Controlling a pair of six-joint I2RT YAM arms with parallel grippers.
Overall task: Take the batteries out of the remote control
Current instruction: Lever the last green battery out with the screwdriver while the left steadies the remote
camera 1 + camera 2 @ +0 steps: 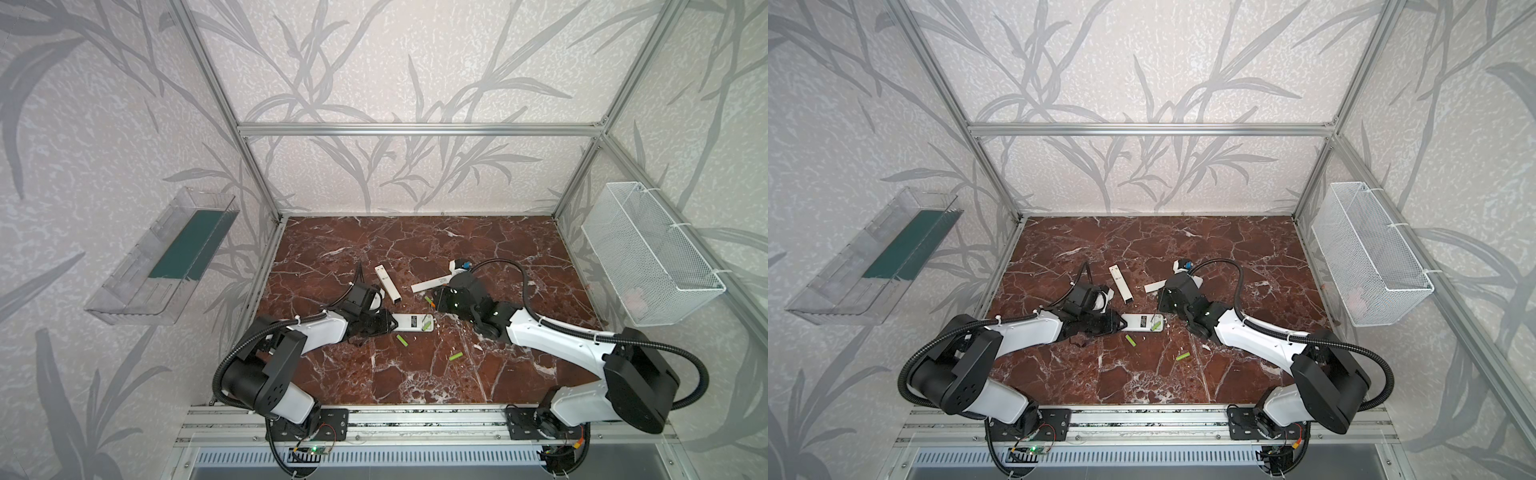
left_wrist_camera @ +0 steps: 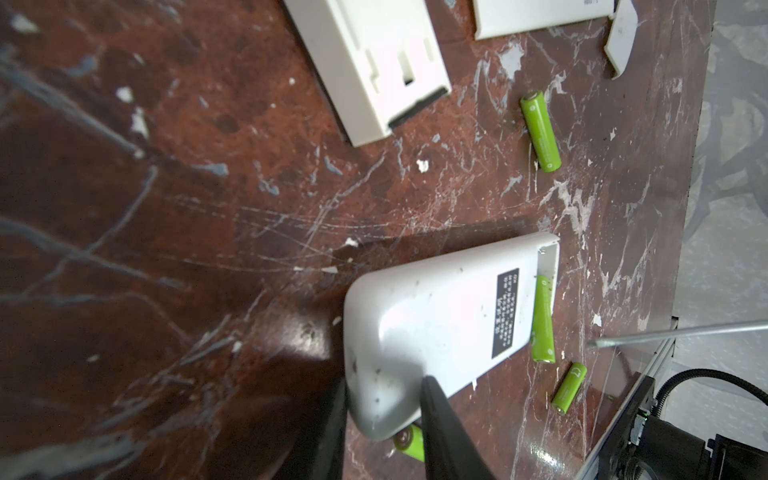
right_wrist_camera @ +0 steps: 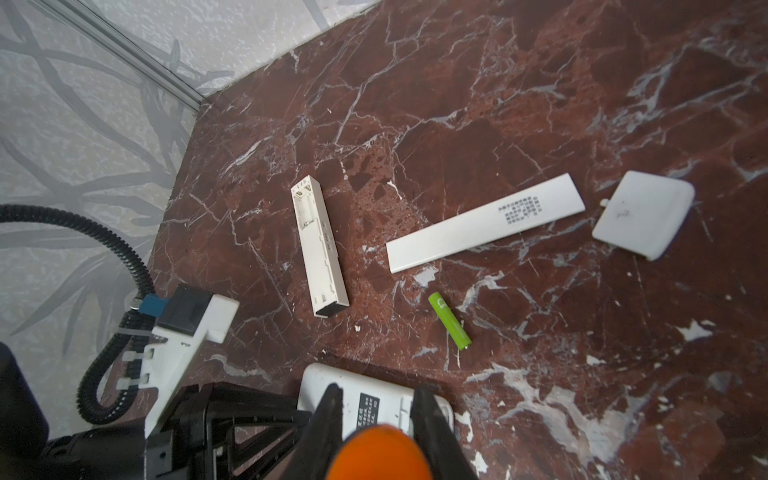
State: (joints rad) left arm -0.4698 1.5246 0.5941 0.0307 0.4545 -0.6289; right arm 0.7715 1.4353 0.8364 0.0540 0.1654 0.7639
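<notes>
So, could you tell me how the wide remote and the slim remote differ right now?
The wide remote has one end between the left gripper's part-open fingers; the slim remote lies free. The wide one's bay holds a battery; the slim one's looks empty. Both are white, bays open.

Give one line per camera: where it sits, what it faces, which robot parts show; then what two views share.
Both top views: high overhead, looking down on the table; left arm and right arm show.
Left wrist: on the left arm, facing the wide remote between the left gripper's fingers; the fingers and part of the right arm show.
Right wrist: on the right arm, facing the narrow remote; right gripper, shut on an orange tool handle, and the left arm's wrist show.
Shared: both wrist views show the wide remote and one loose battery.
</notes>
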